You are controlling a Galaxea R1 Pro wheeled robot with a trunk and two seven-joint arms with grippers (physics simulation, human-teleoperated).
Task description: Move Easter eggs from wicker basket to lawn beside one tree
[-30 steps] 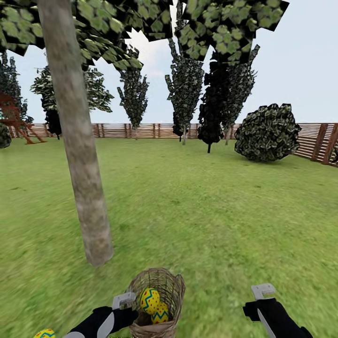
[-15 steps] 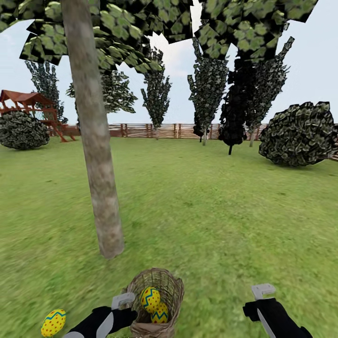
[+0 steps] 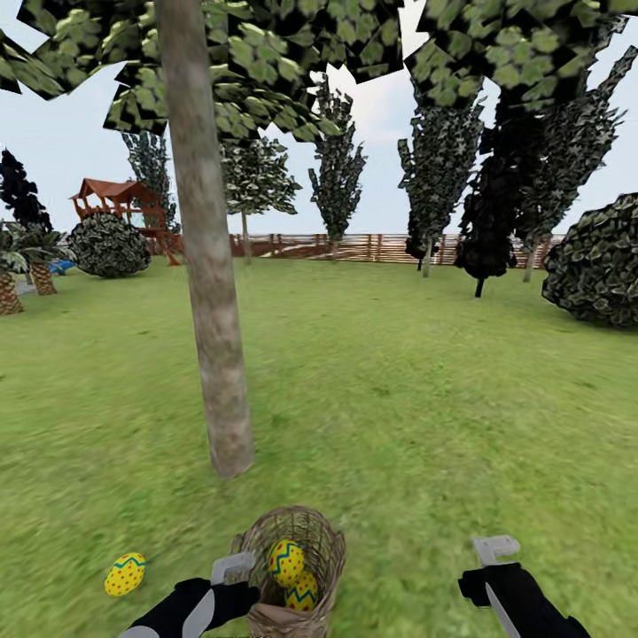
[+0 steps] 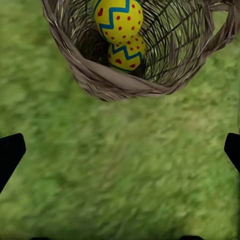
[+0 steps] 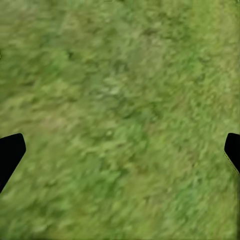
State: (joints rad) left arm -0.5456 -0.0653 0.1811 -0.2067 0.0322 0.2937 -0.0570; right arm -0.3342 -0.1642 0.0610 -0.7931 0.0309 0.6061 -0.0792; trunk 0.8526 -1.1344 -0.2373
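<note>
1. Small brown woven wicker basket on mottled green lawn, low centre in head view, just short of thick grey-brown tree trunk.
2. Two yellow eggs with red dots and blue-green zigzags inside basket: upper egg resting on lower egg (touching, stacked against the wall).
3. Same pair visible in left wrist view: upper egg, lower egg, basket rim tilted toward camera.
4. Third yellow dotted egg lying on grass, left of basket, near base of trunk.
5. Left gripper just beside basket's left wall; fingers spread wide, nothing between them (grass only in the gap).
6. Right gripper well apart from basket, over bare grass; fingers likewise spread, holding nothing.
7. Background: brown slatted fence, dark narrow trees, round bush.
</note>
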